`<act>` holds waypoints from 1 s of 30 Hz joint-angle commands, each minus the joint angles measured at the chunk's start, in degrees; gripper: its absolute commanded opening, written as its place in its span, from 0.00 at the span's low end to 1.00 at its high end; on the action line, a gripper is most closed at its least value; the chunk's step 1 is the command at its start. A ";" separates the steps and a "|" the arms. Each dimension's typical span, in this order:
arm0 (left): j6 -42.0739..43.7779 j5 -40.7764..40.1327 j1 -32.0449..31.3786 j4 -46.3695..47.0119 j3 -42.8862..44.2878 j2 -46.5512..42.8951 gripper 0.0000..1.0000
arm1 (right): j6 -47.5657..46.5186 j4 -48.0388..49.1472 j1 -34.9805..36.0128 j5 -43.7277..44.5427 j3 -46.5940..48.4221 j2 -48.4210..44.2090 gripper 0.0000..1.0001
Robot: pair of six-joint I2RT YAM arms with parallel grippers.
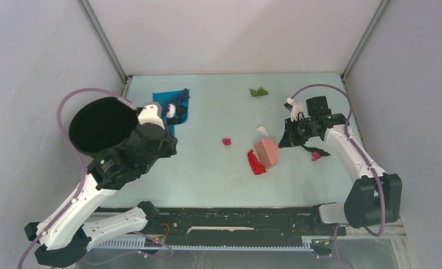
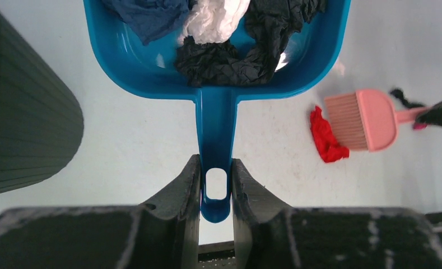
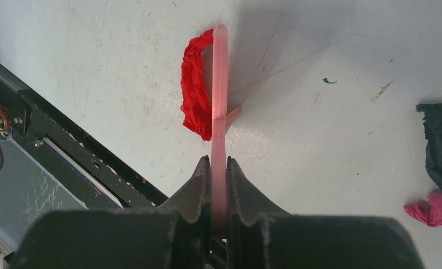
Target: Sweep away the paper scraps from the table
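Mid-sweep: the right end effector [image 3: 219, 168] is clenched on the brush [image 3: 220, 78], its bristles against the red scrap [image 3: 195, 95]. The left end effector [image 2: 215, 188] grips the dustpan [image 2: 109, 56], which holds some scraps [image 2: 224, 56]. Next, push the red one across the surface [image 1: 207, 179] toward the pan. A green scrap [image 1: 258, 92], a magenta scrap [image 1: 226, 142] and perhaps others lie loose.

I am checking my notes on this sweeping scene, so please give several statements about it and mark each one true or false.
1. The left fingers grip the blue dustpan by its handle. True.
2. The dustpan is empty. False: a black scrap, a white scrap and a dark blue scrap lie in it.
3. The red scrap lies against the pink brush. True.
4. The green scrap is in the dustpan. False: it lies on the table, apart from the dustpan.
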 commanded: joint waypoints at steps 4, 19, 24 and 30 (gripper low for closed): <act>-3.78 -3.05 7.16 -3.22 5.30 -4.88 0.00 | -1.44 3.73 -0.26 0.05 -0.48 -0.03 0.00; -5.78 3.13 24.61 2.23 4.72 -11.03 0.00 | -1.76 3.01 -0.26 0.64 -0.45 1.32 0.00; -9.98 12.06 32.68 8.01 0.83 -13.21 0.00 | -1.70 2.78 -0.26 0.23 -0.60 1.24 0.00; -16.72 29.43 45.50 16.05 -4.77 -14.80 0.00 | -1.88 2.72 -0.36 0.25 -0.84 0.88 0.00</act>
